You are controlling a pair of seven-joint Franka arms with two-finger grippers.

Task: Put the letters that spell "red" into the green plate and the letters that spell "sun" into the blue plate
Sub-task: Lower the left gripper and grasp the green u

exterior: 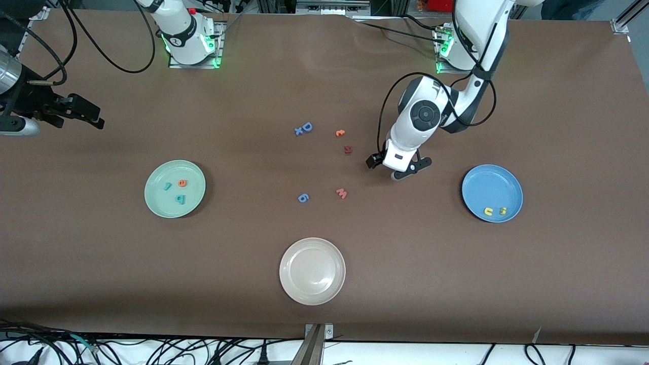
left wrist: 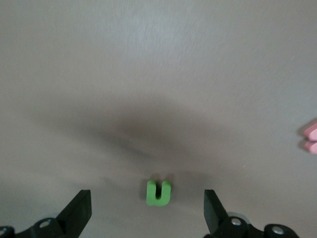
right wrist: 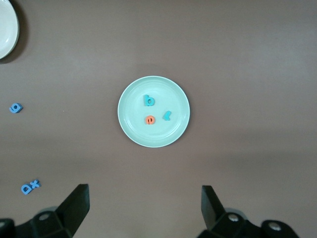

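Nearest the front camera sits a beige plate (exterior: 312, 271), bare, on the brown surface (exterior: 456, 284).

Farther back, toward the right arm's end, the green plate (exterior: 175, 188) holds all three "red" letters: the teal d (exterior: 180, 198) nearest, the teal r (exterior: 167, 186) and the orange e (exterior: 182, 183) just past it, apart from each other. The right wrist view shows the same plate (right wrist: 153, 111) from above with d (right wrist: 148, 101), e (right wrist: 149, 120) and r (right wrist: 167, 116) inside its rim.

Toward the left arm's end, the blue plate (exterior: 492, 193) carries the yellow u (exterior: 489, 211) and yellow s (exterior: 503, 210) side by side near its closest rim.

Between the plates lie a blue 6 (exterior: 303, 197) and a pink w (exterior: 341, 193).

The left tool (exterior: 398, 170) is low over the surface beside the w, toward the blue plate, jaws wide apart. In the left wrist view its fingers (left wrist: 79, 210) stand on either side of the green n (left wrist: 158, 192), which lies flat on the surface between them, untouched; it is hidden under the arm in the front view.

Farther still are a dark red letter (exterior: 348, 149), a small orange letter (exterior: 340, 133) and a blue D with a blue x (exterior: 303, 129) touching it.

The right tool (exterior: 83, 115) waits, raised at the right arm's end of the surface, jaws spread and holding nothing.
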